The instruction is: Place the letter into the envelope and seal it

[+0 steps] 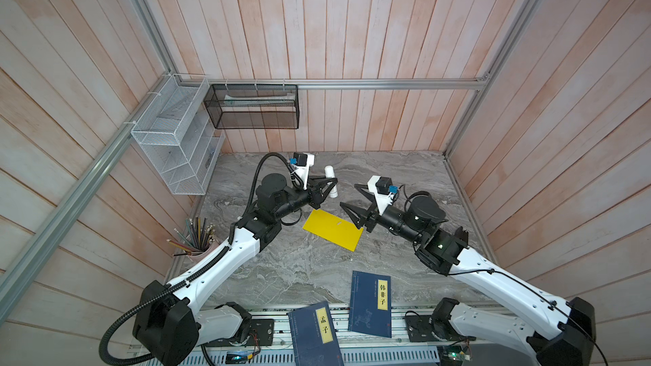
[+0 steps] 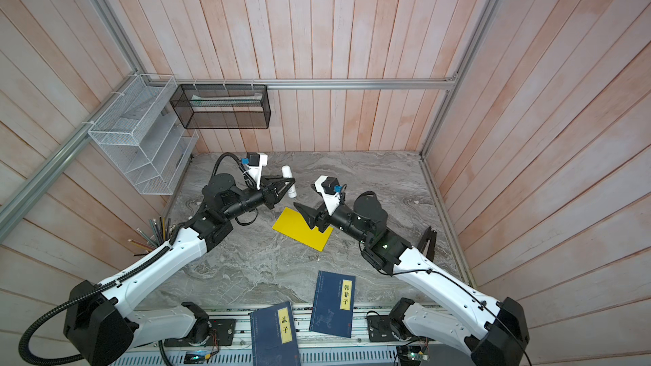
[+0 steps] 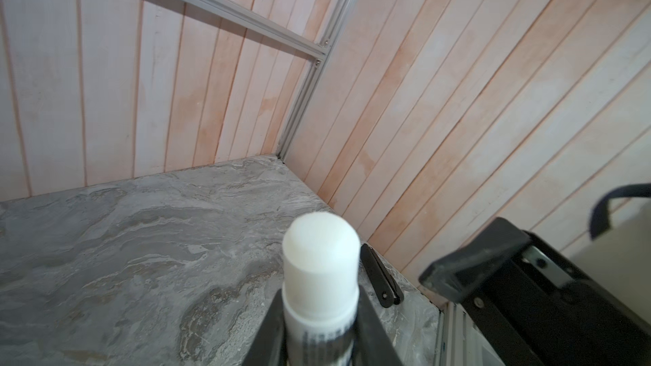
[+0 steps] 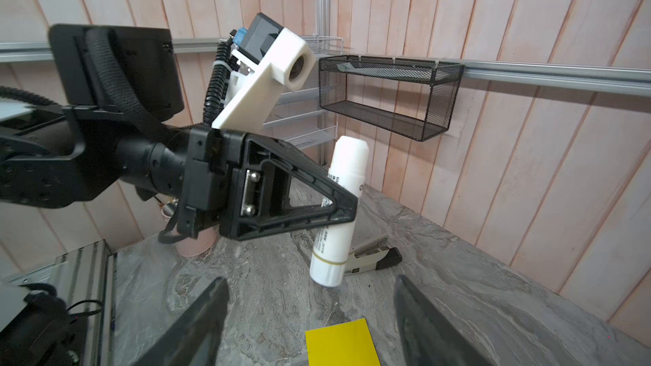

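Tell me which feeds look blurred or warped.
Both top views: sharp, but wall planks bow from the wide lens; left wrist view: the close glue stick is soft; right wrist view: fingers of the right claw blur, envelope is crisp.

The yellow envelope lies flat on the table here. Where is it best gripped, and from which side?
Grip the envelope at its short edge nearest the open right gripper, coming in low from the right. It lies flat on the table, so there is nothing to pinch from above; one finger would likely have to slide under that edge.
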Controlling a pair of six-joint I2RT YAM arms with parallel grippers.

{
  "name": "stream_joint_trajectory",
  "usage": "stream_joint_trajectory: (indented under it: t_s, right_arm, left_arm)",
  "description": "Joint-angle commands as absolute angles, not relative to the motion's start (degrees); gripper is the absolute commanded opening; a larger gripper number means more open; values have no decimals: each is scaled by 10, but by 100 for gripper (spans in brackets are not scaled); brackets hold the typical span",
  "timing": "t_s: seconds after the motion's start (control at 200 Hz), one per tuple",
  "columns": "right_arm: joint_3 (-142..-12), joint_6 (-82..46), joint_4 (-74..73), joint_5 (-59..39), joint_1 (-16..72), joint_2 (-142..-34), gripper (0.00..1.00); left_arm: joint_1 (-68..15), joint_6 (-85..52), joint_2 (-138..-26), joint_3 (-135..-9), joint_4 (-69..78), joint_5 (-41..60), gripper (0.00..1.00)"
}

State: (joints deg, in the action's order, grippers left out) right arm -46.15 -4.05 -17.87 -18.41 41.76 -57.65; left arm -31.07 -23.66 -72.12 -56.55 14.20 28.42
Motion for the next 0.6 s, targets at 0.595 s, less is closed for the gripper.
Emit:
stream_joint_trajectory:
  t_s: [0.595]
  right_arm:
    - [-382,-252,-439,-529,340,-647,65]
  left_arm:
    - [-304,-334,-766,-555,340,562,0]
